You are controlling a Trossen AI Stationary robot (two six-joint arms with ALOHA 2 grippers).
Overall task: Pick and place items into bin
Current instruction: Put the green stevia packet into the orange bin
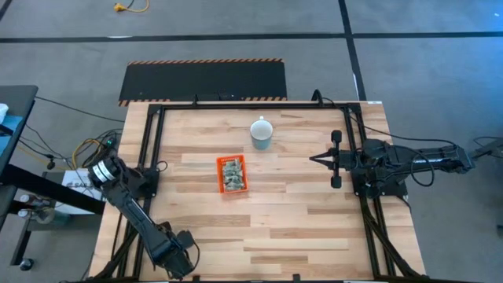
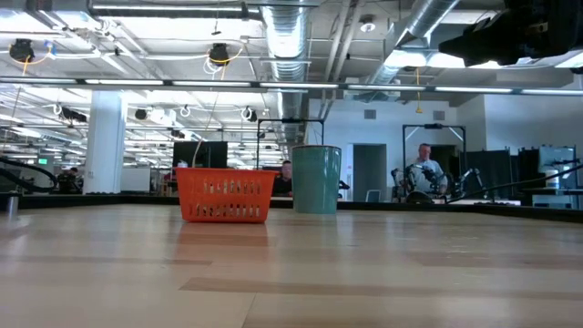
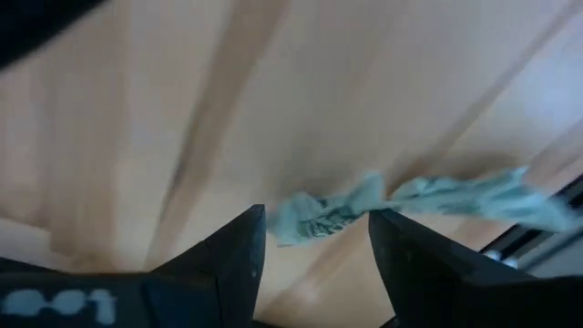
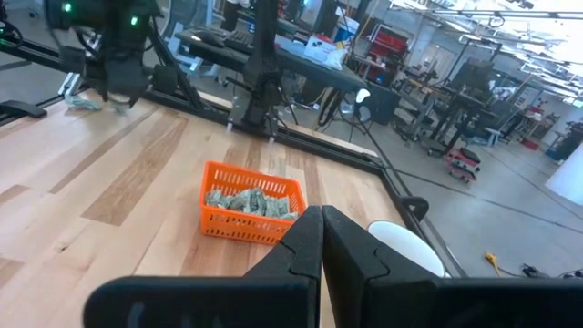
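- Left gripper: low at the table's near left corner, fingers spread, a crinkled green-white item lying between the tips on the wood; contact hard to make out.
- Right gripper: at the table's right edge, pointing inward, fingers pressed together, holding nothing.
- Orange bin: mid-table, holding many items, beside the pale mug.
- Left gripper plainly visible in the high view.

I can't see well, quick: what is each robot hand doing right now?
Left hand: open, low over a wrapped piece on the table, not holding it.
Right hand: closed, empty, raised above the table.
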